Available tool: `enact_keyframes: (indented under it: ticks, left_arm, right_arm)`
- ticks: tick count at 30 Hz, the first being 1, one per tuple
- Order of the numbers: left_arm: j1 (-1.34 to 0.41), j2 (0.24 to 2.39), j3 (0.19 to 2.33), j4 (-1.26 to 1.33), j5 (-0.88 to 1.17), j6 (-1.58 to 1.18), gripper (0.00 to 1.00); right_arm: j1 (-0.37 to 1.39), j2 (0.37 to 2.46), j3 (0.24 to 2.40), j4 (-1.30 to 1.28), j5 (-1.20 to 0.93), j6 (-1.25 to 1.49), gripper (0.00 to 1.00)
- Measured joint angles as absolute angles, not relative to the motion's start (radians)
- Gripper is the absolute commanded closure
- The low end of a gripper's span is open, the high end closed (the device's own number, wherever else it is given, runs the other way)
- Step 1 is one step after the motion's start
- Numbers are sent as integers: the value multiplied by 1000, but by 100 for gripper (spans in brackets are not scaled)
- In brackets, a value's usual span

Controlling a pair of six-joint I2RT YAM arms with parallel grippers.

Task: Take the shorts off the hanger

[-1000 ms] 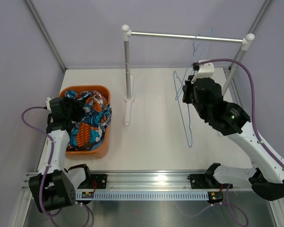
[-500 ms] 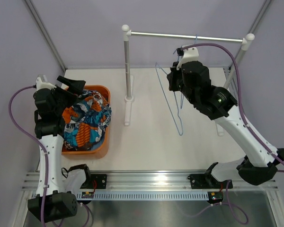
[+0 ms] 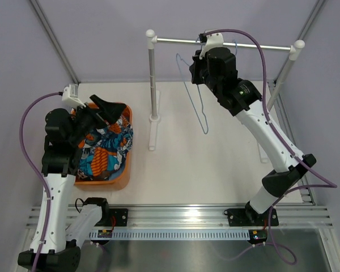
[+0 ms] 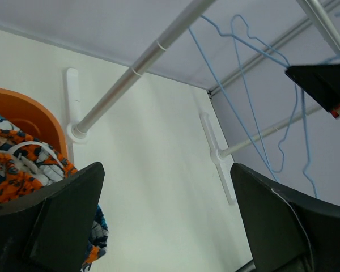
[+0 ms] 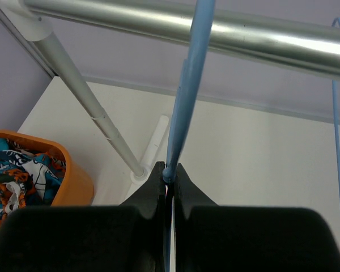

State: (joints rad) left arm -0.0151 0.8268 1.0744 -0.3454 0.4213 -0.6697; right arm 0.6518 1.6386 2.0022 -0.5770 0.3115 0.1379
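Printed shorts in basket, hanger bare.
Right fingers point(image 5: 150, 195) clenched on the blue wire hanger point(image 5: 184, 96), which carries no cloth, held high by the rail point(image 3: 238, 45) at 12 o'clock of the bench point(image 3: 204, 170). Left fingers point(image 4: 62, 215) spread wide, grasping nothing, above the orange basket point(image 3: 122, 180) at 9 o'clock. The printed shorts point(image 3: 102, 150) lie bunched inside it. A second hanger point(image 5: 335, 113) hangs further right.

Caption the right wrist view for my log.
Right gripper shut on blue hanger near rail; printed shorts in orange basket.
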Motion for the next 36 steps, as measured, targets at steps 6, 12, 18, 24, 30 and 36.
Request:
enact_keyframes:
  ticks: [6,12,18,24,30,36]
  left_arm:
    - [-65,784,1084,-379,429,-607,1]
    - [-65,773,1083,-400,433,-572,1]
    - [-65,774,1062,-406,440,-556,1]
    - [-65,776,1048,-409,448,-549,1]
    - [-65,782,1038,-409,453,-548,1]
    - [-66,788,1032,-403,454,-548,1]
  right_arm:
    - [572,1662,1984,-483,194,107,100]
    - [530,1720,2036,-455,161,89,100]
    - [529,1808,2121,-461,137,82,100]
    - [530,1830,2108,-472,119,96,100]
    - [530,1797,2018,-421,110,115,100]
    - [531,1763,1974,-412,111,132,84]
